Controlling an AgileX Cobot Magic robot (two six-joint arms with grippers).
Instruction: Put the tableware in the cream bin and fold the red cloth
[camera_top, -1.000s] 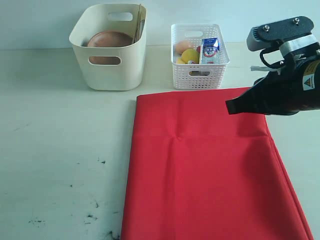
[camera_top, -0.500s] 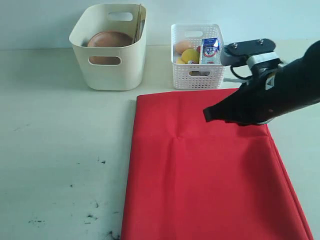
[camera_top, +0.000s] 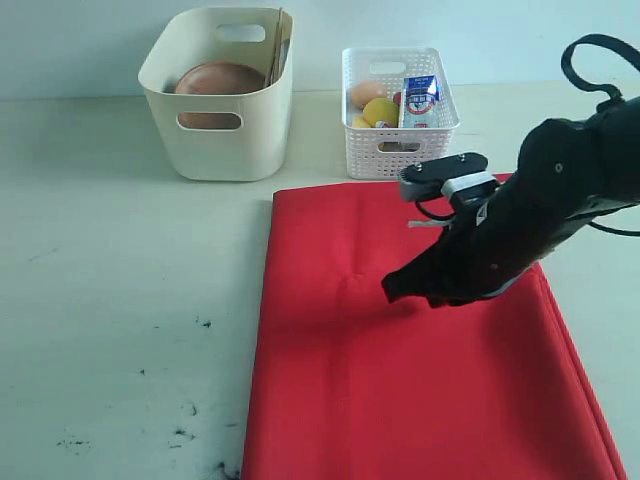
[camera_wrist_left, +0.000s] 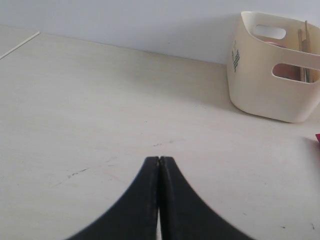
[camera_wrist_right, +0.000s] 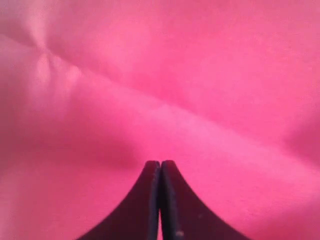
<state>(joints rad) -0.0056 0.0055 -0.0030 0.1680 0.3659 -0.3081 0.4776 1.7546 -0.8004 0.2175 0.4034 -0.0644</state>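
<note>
The red cloth (camera_top: 400, 360) lies flat on the table, spread out unfolded with a small pucker near its middle. My right gripper (camera_top: 390, 290) is shut and empty, its tip low over the cloth's upper middle; in the right wrist view the shut gripper (camera_wrist_right: 160, 164) has only red cloth (camera_wrist_right: 200, 75) ahead of it. The cream bin (camera_top: 220, 95) stands at the back left with the round brown wooden plate (camera_top: 218, 80) leaning inside and chopsticks (camera_top: 276, 45) against its right wall. My left gripper (camera_wrist_left: 159, 160) is shut and empty over bare table, with the cream bin (camera_wrist_left: 270, 75) far ahead of it.
A white lattice basket (camera_top: 398, 110) with foods and a blue-white milk carton (camera_top: 420, 100) stands just behind the cloth. Dark scuff marks (camera_top: 180, 430) dot the pale table at the front left. The left arm is outside the exterior view.
My right arm has swung down and leftward from the cloth's right back corner to low over its upper middle. The cloth and bins have not moved.
</note>
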